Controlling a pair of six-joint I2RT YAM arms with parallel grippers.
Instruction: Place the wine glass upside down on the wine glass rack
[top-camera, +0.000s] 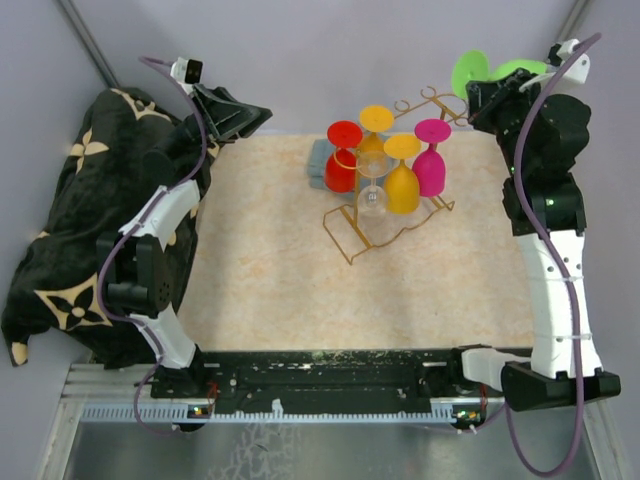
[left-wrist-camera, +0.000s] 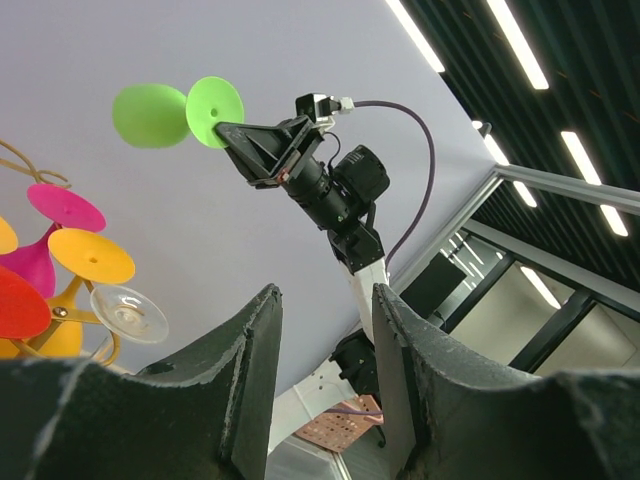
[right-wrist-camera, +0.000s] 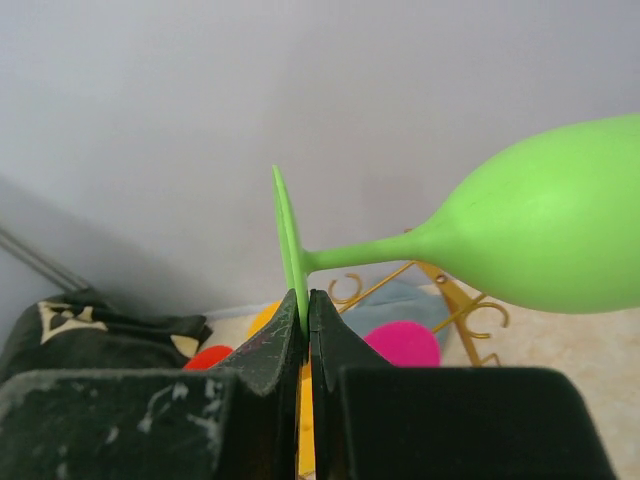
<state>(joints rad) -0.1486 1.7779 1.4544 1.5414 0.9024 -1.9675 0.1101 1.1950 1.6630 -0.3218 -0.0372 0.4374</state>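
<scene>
Top view: at upper right, the right gripper (top-camera: 503, 85) holds the bright green plastic wine glass (top-camera: 468, 72) sideways. It is near the thin gold wire wine glass rack (top-camera: 372, 236) at upper centre but not yet on it.

Left wrist view: the left gripper (left-wrist-camera: 325, 300) has its jaws apart, holding nothing.

Right wrist view: the jaws pinch the rim of the glass's foot, probably to leave the stem free for a rail.

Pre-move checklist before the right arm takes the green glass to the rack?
1. Grip: right gripper shut on the foot of the green glass: ok.
2. Grip security: only the foot's rim is pinched: cannot tell.
3. Glass upside down: not ok, stem lies about level.
4. Free spot on rack: ok, bare curled ends at the far side.
5. left gripper open, empty, away from rack: ok.
6. Clearance past pink glass, the nearest hung one: cannot tell.
</scene>
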